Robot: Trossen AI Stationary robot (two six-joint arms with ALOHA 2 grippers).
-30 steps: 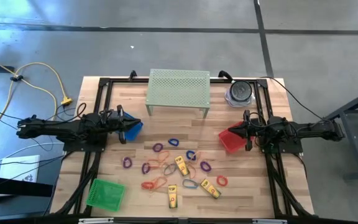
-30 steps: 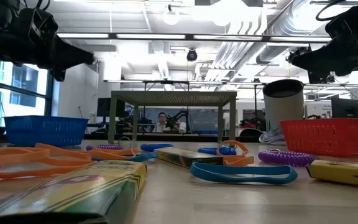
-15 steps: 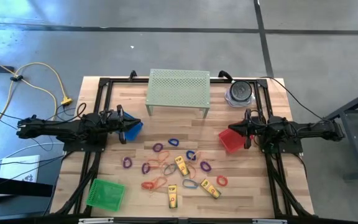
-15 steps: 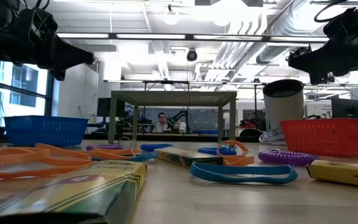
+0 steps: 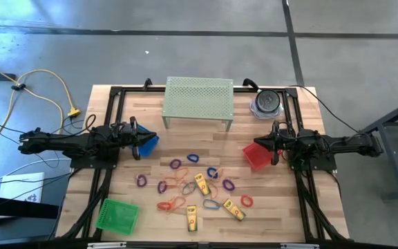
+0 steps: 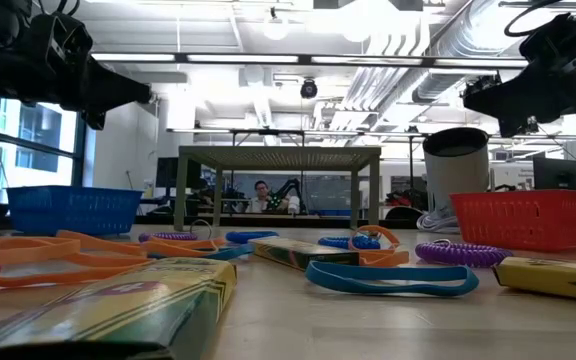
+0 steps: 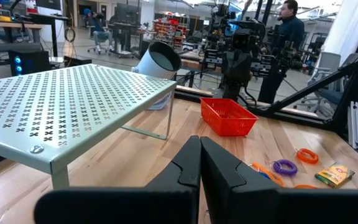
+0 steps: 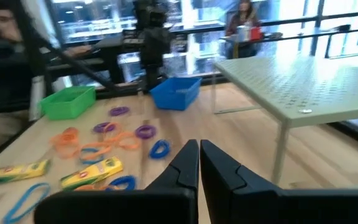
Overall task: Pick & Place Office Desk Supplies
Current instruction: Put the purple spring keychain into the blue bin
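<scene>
Supplies all sat loose mid-worktop: the rubber bands (image 5: pixel 185 181) in purple, blue, red and orange, bunched and partly overlapping, with three yellow crayon boxes (image 5: pixel 232 209) among them. We saw nothing sorted yet; none of it was in a basket.

Around the pile: blue basket (image 5: pixel 148 144) to its left, red basket (image 5: pixel 256 156) to its right, green basket (image 5: pixel 118 214) at the near-left corner. The pale green stand (image 5: pixel 198 99) sat at the back, with a grey cup (image 5: pixel 266 104) beside it at the back right.

The left gripper (image 5: pixel 137 137) hung above the worktop over the blue basket, fingers (image 7: pixel 219 171) pressed together, empty. The right gripper (image 5: pixel 273 144) hung by the red basket's edge, fingers (image 8: pixel 219 168) also together, holding nothing. Both were well apart from the pile.

Risks as we judged them:
- Bands are thin and lie flat, so the fingers would likely slip over one or scrape the worktop.
- Overlapping bands could tangle, so one grab might drag several along.
- Closed fingers would need to open before descending, or they would just push items around.
- The baskets look light; an arm swinging out could knock them.
- Both arms reaching into the same middle patch could collide.
</scene>
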